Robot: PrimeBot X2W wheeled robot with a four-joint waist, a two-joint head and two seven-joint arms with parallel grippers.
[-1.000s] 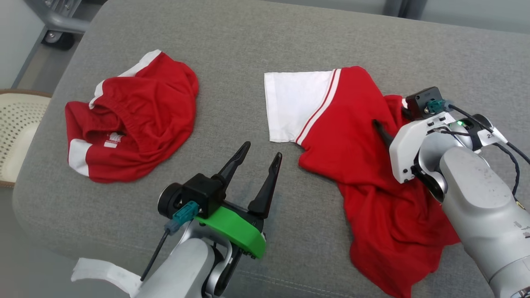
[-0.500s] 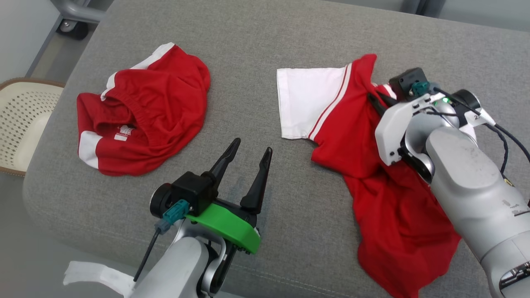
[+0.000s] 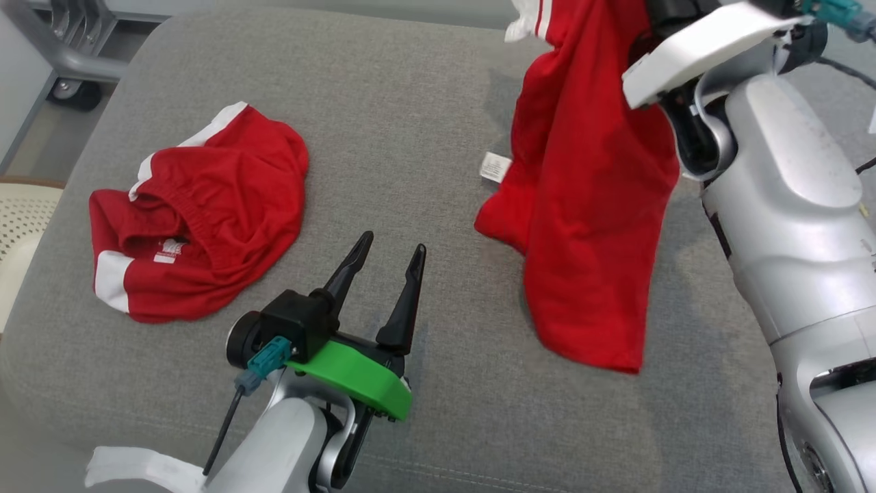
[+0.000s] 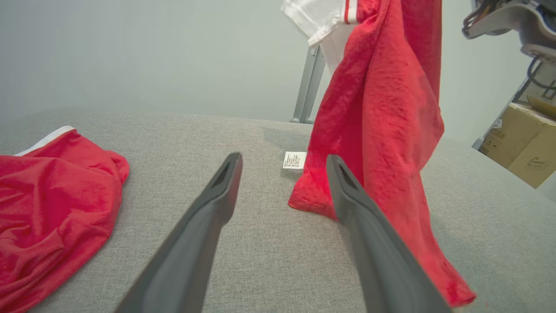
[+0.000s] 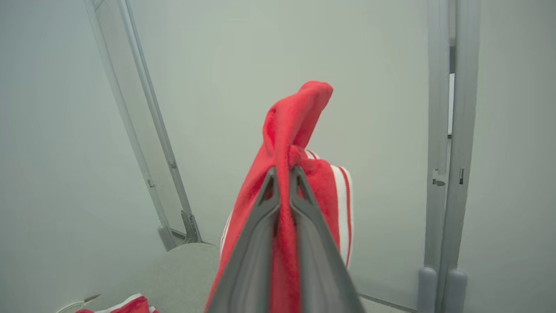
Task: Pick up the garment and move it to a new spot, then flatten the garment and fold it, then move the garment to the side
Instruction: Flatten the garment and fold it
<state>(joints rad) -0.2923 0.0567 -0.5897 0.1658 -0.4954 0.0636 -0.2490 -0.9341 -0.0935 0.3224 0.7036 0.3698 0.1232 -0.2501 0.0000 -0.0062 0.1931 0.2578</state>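
Observation:
The garment [image 3: 588,205] is a red shirt with a white, red-striped sleeve. It hangs from my raised right arm at the upper right of the head view, and its lower hem still trails on the grey cushion [image 3: 424,123]. In the right wrist view my right gripper [image 5: 284,171] is shut on a bunched fold of the garment [image 5: 295,126]. My left gripper [image 3: 393,242] stands open and empty low over the cushion, left of the hanging cloth. The left wrist view shows the garment [image 4: 382,108] just beyond my left gripper [image 4: 283,157], by the right finger [image 4: 347,191].
Red shorts with white trim [image 3: 198,212] lie crumpled at the cushion's left. A cream perforated basket [image 3: 14,219] stands off the left edge and a wheeled metal frame [image 3: 61,55] at the far left. Cardboard boxes [image 4: 521,148] sit beyond the right side.
My right gripper closed on the garment and raised it off the cushion, so it now hangs with only its hem down. The head camera shifted. My left gripper stayed open in place.

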